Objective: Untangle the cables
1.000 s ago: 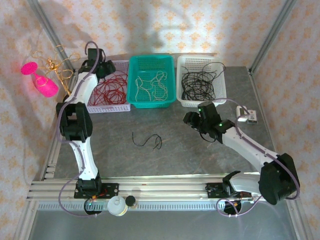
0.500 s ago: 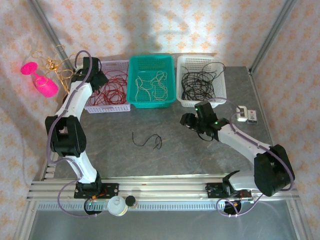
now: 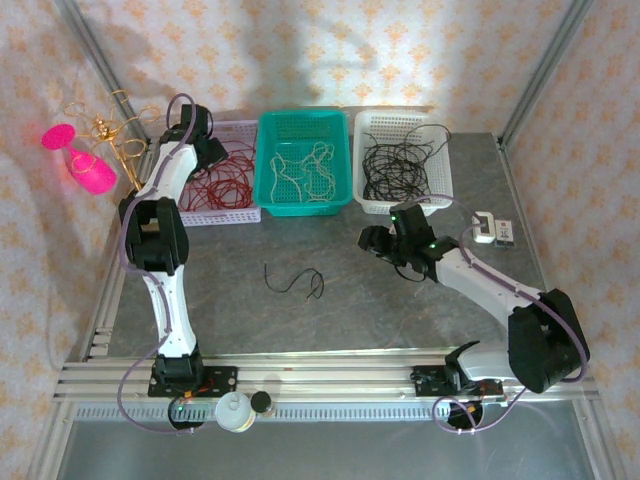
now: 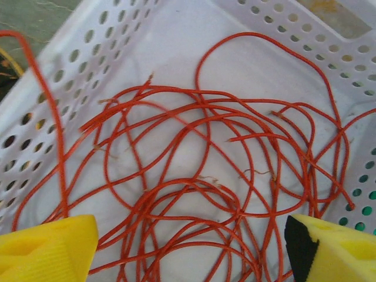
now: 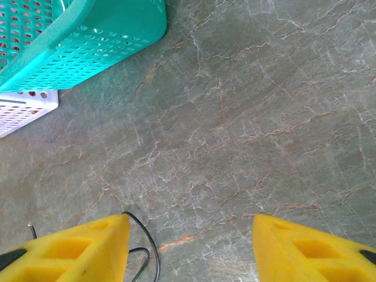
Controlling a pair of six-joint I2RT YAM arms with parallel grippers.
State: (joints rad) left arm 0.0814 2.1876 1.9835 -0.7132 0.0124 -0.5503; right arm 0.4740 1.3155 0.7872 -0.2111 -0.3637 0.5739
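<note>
Left hand (image 4: 191, 238) had opened wider above the far-left basket (image 4: 76, 76), empty, so a red cable (image 4: 205, 194) looked about to be picked up. Right hand (image 5: 191, 235) was open and empty, near the black cable (image 3: 295, 281) left on the worktop (image 3: 350, 310).

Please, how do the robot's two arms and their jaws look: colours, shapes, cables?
The left arm and the right arm have white tubular links joined by bulky black joint housings. A thin lilac cable loops along each. Small green lights glow near the right wrist. The jaws are yellow wedge-shaped blocks with moulded recesses; one left jaw has a black face.
</note>
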